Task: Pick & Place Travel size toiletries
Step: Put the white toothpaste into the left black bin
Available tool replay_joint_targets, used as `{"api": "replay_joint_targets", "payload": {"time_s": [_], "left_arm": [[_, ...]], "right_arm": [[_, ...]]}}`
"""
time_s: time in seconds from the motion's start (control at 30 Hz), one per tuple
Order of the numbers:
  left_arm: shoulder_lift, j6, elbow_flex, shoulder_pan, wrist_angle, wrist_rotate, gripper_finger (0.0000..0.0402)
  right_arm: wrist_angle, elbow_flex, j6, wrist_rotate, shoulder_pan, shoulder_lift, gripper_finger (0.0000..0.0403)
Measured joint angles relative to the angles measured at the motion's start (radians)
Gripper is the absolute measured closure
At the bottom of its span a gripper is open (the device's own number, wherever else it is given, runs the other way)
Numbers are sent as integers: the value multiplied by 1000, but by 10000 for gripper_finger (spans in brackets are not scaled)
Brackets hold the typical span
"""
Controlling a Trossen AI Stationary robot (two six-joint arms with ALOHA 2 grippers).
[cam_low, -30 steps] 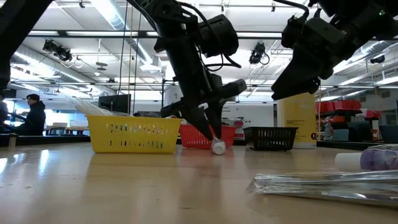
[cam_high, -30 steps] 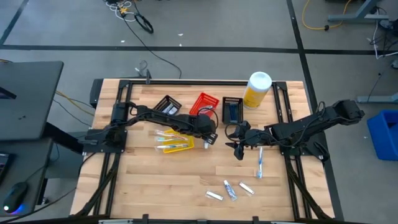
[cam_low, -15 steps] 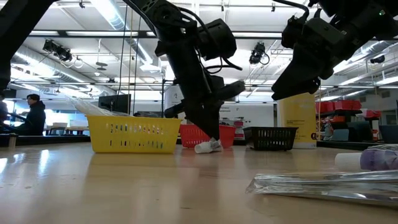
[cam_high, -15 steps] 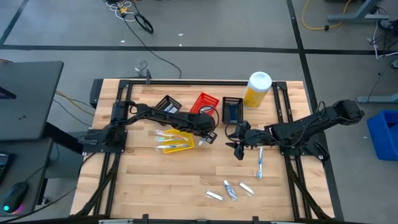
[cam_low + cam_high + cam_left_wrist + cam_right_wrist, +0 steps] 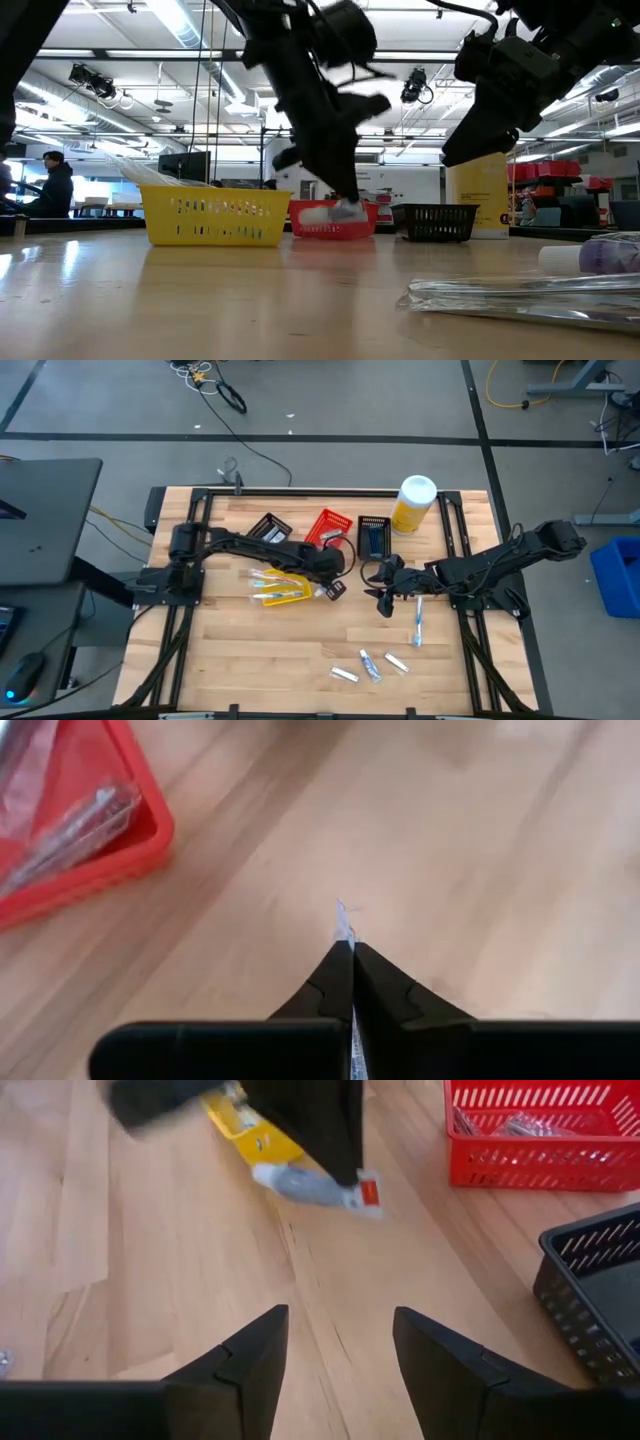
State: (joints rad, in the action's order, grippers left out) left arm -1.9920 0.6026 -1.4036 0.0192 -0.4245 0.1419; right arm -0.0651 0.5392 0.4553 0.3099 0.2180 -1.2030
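On the wooden table [image 5: 230, 650], the left gripper [image 5: 333, 588] is clamped on a small white tube [image 5: 315, 1188], lifted clear beside the yellow basket [image 5: 283, 592], likely for sorting. The right gripper [image 5: 383, 598] waits nearby, fingers spread, holding nothing.

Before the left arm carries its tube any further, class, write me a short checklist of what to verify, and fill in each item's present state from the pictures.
1. Left gripper shut on the small tube: ok.
2. Tube lifted off the table: ok, low view shows it in the air.
3. Red basket has room: ok, only a few wrapped items inside.
4. Right gripper out of the way: ok, open, empty, beside the black basket.
5. Grip firmness: cannot tell.
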Motion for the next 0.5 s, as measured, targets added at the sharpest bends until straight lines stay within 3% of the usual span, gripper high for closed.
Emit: {"api": "replay_joint_targets", "payload": {"time_s": [0.2,0.5], "left_arm": [[134,-61,-2,1,-64,79,398],[337,-110,0,39,-370,255,398]], "right_arm": [[-6,0,9,0,0,0,212],[-2,0,36,-7,0,0,213]]}}
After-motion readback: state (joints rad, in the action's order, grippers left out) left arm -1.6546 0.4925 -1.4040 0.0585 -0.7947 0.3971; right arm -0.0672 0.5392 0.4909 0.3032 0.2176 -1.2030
